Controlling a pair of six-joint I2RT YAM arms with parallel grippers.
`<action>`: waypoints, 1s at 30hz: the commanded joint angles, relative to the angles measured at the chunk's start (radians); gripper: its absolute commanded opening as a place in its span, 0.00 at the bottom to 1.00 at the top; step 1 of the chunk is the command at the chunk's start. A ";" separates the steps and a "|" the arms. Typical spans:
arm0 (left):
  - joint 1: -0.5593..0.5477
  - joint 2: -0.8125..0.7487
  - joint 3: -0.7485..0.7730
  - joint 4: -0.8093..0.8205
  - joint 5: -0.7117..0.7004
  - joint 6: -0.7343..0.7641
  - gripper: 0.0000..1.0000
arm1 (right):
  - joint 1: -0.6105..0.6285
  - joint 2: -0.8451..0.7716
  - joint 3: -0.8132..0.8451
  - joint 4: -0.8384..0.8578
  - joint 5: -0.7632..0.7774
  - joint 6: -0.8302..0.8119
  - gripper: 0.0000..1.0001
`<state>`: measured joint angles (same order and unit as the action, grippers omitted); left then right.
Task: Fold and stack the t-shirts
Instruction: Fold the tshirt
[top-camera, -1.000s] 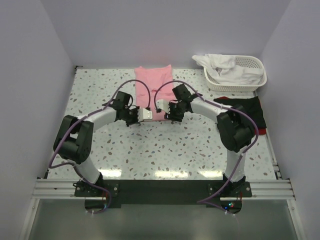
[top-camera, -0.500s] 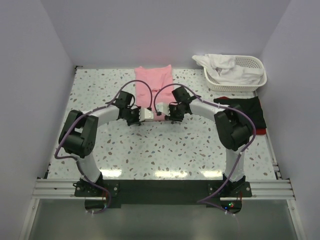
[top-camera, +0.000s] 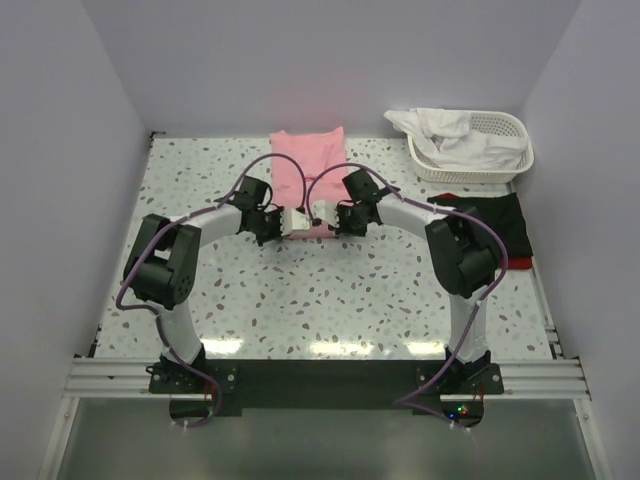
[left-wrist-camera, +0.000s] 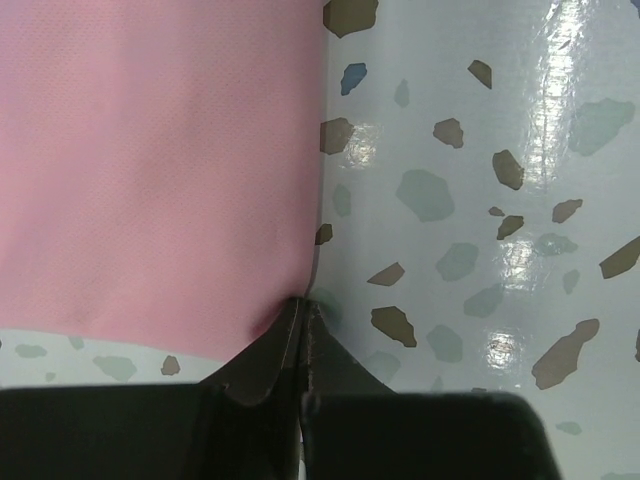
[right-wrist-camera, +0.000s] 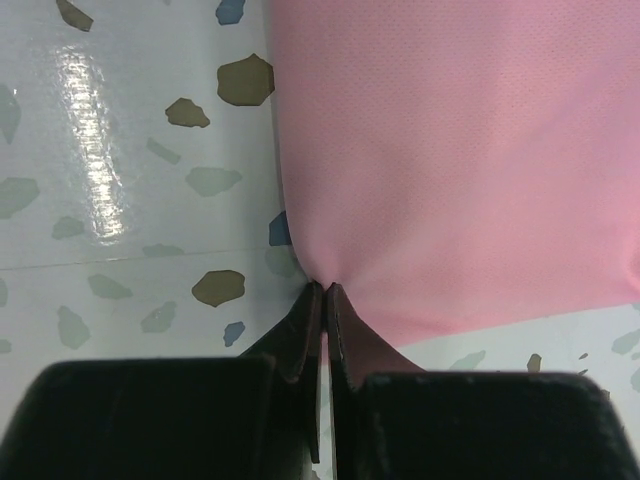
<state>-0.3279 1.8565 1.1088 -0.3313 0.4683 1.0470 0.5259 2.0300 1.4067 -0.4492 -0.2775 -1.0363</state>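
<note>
The speckled table (top-camera: 200, 180) fills the middle of the top view, with the pink t-shirt (top-camera: 308, 160) flat at upper centre. At the shirt's lower edge, the left gripper (top-camera: 288, 222) and right gripper (top-camera: 322, 218) each pinch a corner of its cloth, jaws pressed together.

From above I get bright, even light with no hard shadows; only soft grey shade lies under the arms (top-camera: 205, 232) on the worktop (top-camera: 350, 290). Three pale glare strips sit along its near edge. The side walls (top-camera: 60, 120) splay outward toward the frame edges. On both wrist cameras a white streak of glare crosses the glossy worktop, upper right on the left view, upper left on the right. The pink t-shirt (left-wrist-camera: 150, 170) weave is sharp; the left claw (left-wrist-camera: 303, 306) and right claw (right-wrist-camera: 325, 292) read near-black, with little detail.
</note>
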 joint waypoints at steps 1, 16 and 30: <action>0.000 -0.029 0.022 -0.017 0.009 -0.036 0.00 | 0.003 -0.019 0.034 -0.031 -0.020 0.033 0.00; 0.067 -0.105 0.129 -0.112 0.088 -0.145 0.00 | -0.015 -0.067 0.161 -0.103 -0.022 0.159 0.00; 0.047 -0.040 0.059 -0.071 0.087 -0.015 0.47 | -0.014 -0.050 0.124 -0.100 -0.012 0.137 0.00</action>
<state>-0.2714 1.7958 1.1618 -0.4343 0.5385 0.9928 0.5148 2.0193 1.5318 -0.5461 -0.2790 -0.9054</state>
